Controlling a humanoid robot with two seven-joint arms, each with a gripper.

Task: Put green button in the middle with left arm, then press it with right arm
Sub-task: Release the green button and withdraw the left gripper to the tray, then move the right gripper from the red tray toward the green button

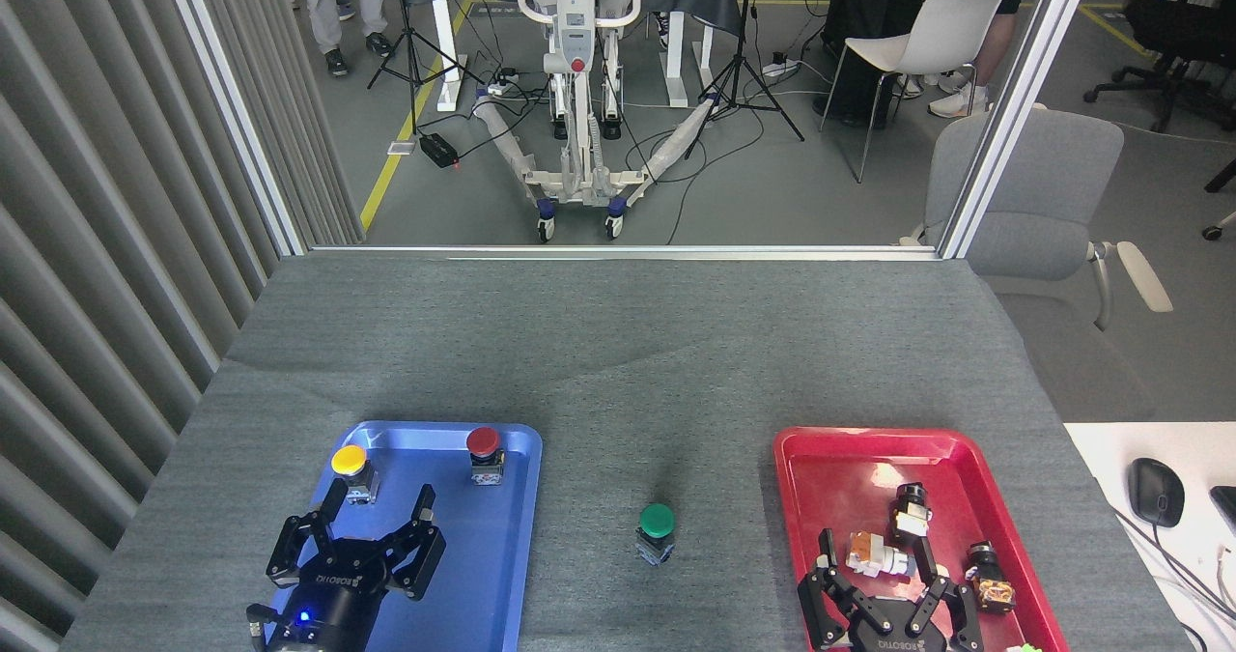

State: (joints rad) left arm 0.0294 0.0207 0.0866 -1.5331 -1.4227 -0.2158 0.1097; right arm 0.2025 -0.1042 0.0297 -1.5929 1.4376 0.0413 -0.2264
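While the right claw (881, 602) is hanging spread open and empty over the red tray (821, 449), the green button (657, 532) is standing upright on the middle (618, 391) of the surface, well to its left. Nothing is touching it. Farther left, the left claw (362, 551) is sitting open, empty, over the blue tray (502, 575).

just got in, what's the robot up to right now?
Button task, first half looks done. The green button stands free on the grey cloth between the blue tray and the red tray. The left gripper is open over the blue tray, holding nothing. The right gripper is open over the red tray, not yet at the button. The press remains.
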